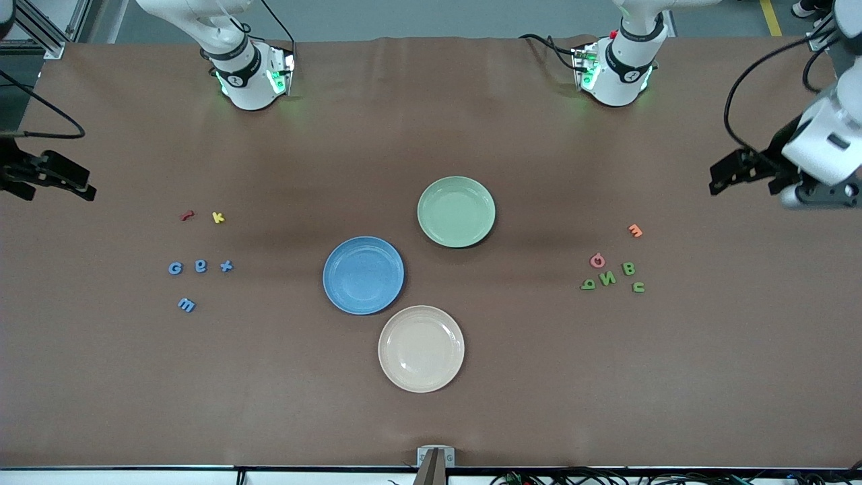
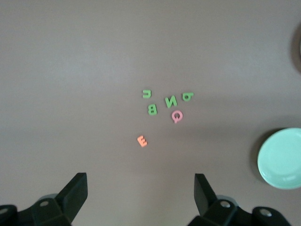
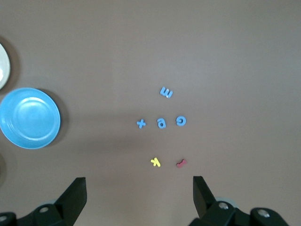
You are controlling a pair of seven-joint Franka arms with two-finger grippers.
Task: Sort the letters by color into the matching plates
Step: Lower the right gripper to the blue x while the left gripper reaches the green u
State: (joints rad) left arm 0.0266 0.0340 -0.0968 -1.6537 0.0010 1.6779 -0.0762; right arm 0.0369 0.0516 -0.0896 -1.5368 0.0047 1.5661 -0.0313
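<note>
Several blue letters lie on the table toward the right arm's end; they also show in the right wrist view. Several dark green letters lie toward the left arm's end and show in the left wrist view. The blue plate and the pale green plate stand empty mid-table. My left gripper hangs open and empty above the table's end by the green letters. My right gripper hangs open and empty above the other end.
A beige plate stands nearer the front camera than the blue plate. A red letter and a yellow letter lie beside the blue letters. An orange letter and a pink letter lie by the green ones.
</note>
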